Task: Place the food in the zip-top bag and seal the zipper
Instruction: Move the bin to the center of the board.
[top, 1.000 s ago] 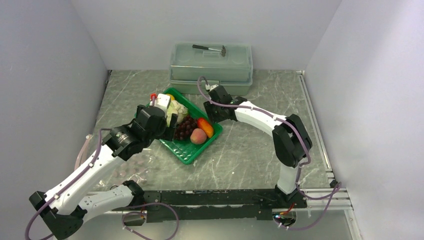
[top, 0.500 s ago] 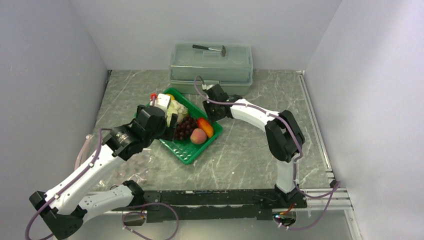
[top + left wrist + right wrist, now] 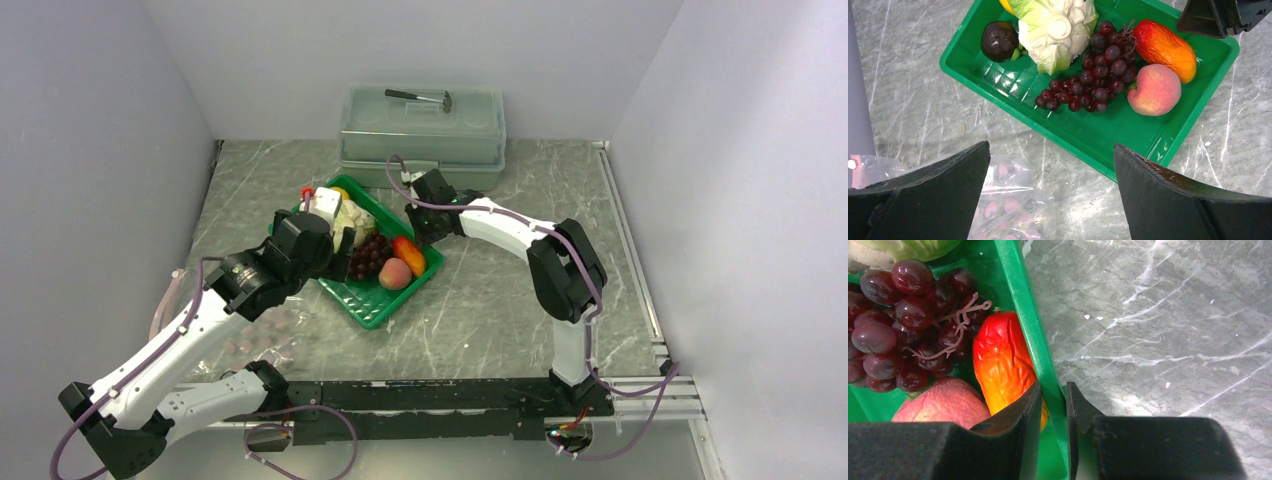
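Note:
A green tray holds purple grapes, a peach, an orange-red pepper, a pale cabbage and a dark plum. My right gripper is shut on the tray's right rim, one finger inside by the pepper, the other outside. It sits at the tray's far right side. My left gripper hangs open and empty above the tray's near-left edge. A clear zip-top bag with pink dots lies flat below it, left of the tray.
A grey-green lidded box with a hammer on top stands against the back wall, just behind the tray. Walls close in on the left, back and right. Bare marble table lies right of the tray.
The right arm's elbow has swung a little to the left while its gripper stays at the tray's rim; the tray has shifted very slightly. The left arm has not moved.

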You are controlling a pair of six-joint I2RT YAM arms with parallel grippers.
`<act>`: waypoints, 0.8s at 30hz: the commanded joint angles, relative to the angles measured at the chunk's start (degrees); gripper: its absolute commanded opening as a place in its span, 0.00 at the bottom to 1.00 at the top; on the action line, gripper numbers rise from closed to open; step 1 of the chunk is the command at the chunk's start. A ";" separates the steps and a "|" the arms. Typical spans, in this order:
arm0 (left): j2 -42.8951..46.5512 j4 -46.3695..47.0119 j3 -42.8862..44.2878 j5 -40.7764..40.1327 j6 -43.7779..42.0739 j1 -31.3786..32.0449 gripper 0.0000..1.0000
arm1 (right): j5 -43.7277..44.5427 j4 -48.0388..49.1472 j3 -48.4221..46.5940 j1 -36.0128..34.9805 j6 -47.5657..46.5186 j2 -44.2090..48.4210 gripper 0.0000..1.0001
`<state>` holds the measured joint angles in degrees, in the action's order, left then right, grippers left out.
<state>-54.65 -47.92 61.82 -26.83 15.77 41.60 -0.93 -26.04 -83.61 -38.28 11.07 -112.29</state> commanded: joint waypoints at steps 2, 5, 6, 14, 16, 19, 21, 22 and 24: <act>-0.10 0.54 1.52 -0.57 0.23 0.22 0.98 | -0.03 1.62 0.38 0.36 1.44 1.78 0.00; -0.08 0.52 1.40 -0.66 0.29 0.23 0.98 | -0.25 2.30 2.26 0.37 1.50 3.38 0.00; -0.10 0.49 1.40 -0.62 0.31 0.23 0.98 | -0.14 2.31 2.80 0.32 1.50 3.92 0.00; -0.36 0.45 1.53 -0.79 0.40 0.20 0.98 | 0.37 3.10 9.22 0.29 2.31 10.02 0.00; -0.50 0.46 1.54 -0.83 0.48 0.16 0.98 | 0.72 3.57 11.67 0.29 2.82 11.83 0.00; -0.55 0.45 1.50 -0.75 0.49 0.23 0.98 | 1.86 3.84 14.60 0.26 3.64 14.54 0.00; -0.63 0.46 1.47 -0.68 0.49 0.21 0.98 | 3.31 3.98 16.43 0.33 4.39 16.43 0.00; -0.70 0.53 1.51 -0.76 0.49 0.23 0.98 | 3.72 3.98 17.26 0.31 4.80 17.46 0.00; -0.79 0.47 1.49 -0.71 0.49 0.23 0.98 | 4.50 4.10 19.26 0.32 5.74 19.88 0.00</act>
<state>-55.35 -47.94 61.82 -26.85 15.77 41.60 -0.10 -23.79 -66.32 -38.33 13.80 -98.26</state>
